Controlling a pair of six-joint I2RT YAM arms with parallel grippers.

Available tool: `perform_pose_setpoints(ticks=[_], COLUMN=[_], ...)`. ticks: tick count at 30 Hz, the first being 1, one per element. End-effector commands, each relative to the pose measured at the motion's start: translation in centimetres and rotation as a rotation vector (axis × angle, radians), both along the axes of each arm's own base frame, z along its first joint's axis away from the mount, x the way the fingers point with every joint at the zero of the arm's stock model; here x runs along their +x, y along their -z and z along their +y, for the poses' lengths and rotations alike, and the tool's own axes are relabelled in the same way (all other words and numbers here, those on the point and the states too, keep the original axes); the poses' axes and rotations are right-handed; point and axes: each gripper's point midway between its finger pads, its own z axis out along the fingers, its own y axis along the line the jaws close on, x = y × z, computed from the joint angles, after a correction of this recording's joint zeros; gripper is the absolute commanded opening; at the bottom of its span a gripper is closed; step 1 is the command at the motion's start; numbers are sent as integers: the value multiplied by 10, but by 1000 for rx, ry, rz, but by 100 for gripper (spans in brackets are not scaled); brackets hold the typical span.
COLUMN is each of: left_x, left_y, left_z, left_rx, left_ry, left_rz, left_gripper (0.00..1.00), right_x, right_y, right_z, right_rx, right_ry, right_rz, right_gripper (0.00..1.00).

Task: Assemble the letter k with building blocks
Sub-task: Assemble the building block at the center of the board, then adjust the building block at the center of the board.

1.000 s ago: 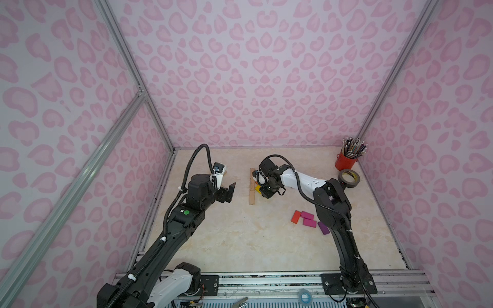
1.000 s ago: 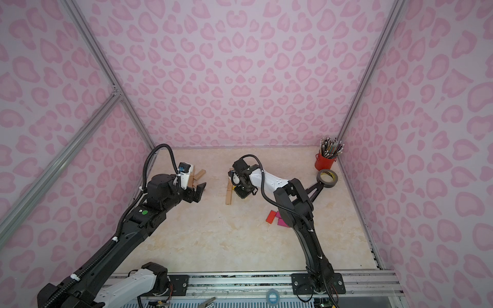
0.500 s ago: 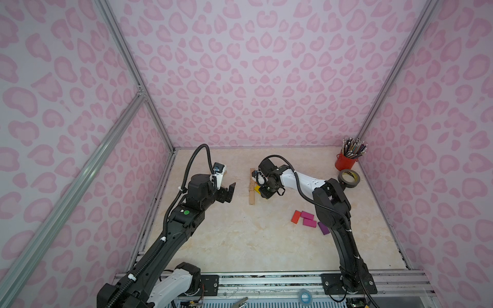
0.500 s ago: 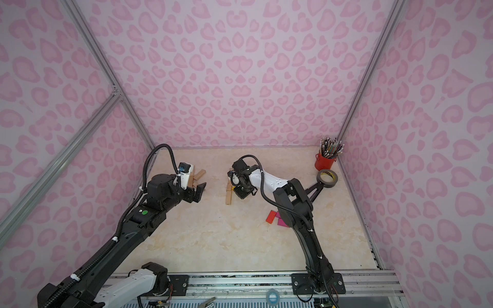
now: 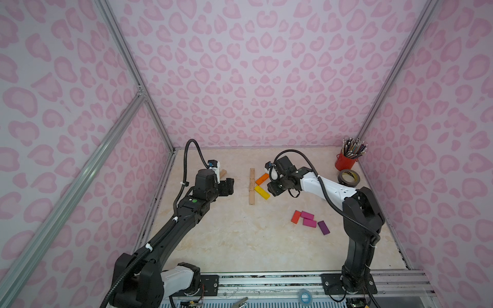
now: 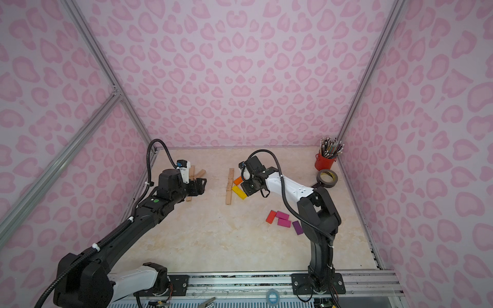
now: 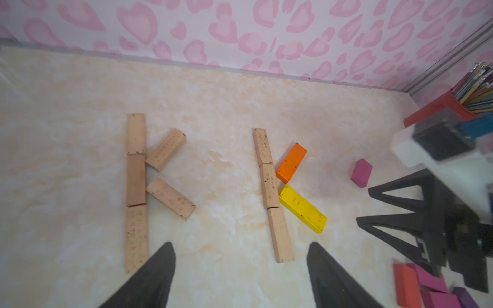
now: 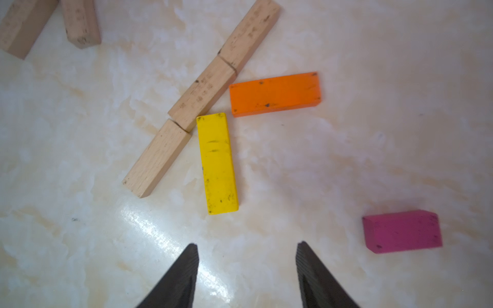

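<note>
Your right gripper point(image 8: 246, 246) hovers empty, jaws apart, at 3 o'clock of the yellow block point(image 5: 262, 192). That block lies flat just beside the wooden stem point(image 5: 251, 186) at 4 o'clock, the orange block point(image 5: 262, 178) at 2 o'clock. Your left gripper point(image 7: 240, 248) is spread too, holding nothing.

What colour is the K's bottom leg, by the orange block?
Yellow, with a few dark scuffs; the yellow block shows best in the right wrist view.

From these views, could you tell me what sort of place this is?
Probably a robot test cell: pink patterned panels on an aluminium frame enclose a table, and a left arm and a right arm are mounted on a rail at its front.
</note>
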Motion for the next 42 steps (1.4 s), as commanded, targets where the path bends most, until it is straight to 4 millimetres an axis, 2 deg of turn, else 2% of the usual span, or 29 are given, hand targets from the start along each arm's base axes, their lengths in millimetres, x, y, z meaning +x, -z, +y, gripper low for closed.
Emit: perform_pose_setpoints(ticks=[1,3,5,10,19,28,42], left_x=[14,21,28,41,52,62,60], left_y=[7,18,29,63,98,112,127], left_z=[-19,-30,-40,-63,-86,-98,-107], left_rx=[-170,-188,-190,-181,-156,-151,-164], left_ry=[-32,-9,8,55,95,110,141], left_rz=[66,104,130,222,280,297,340], left_gripper=[66,59,58,56,55,54,54], right_x=[13,10,7,2,4,6,8], right_y=[-31,-40,-44,-37,-23,-18,-15], right_z=[-5,-15,-21,-29,-30,-32,-33], right_rx=[163,216,248,263,259,258,259], right_ry=[105,134,151,166,171,171,173], right_rz=[-89,-101,-99,-73,-34,-21,-12], right_gripper=[69,78,83,85,86,87,88])
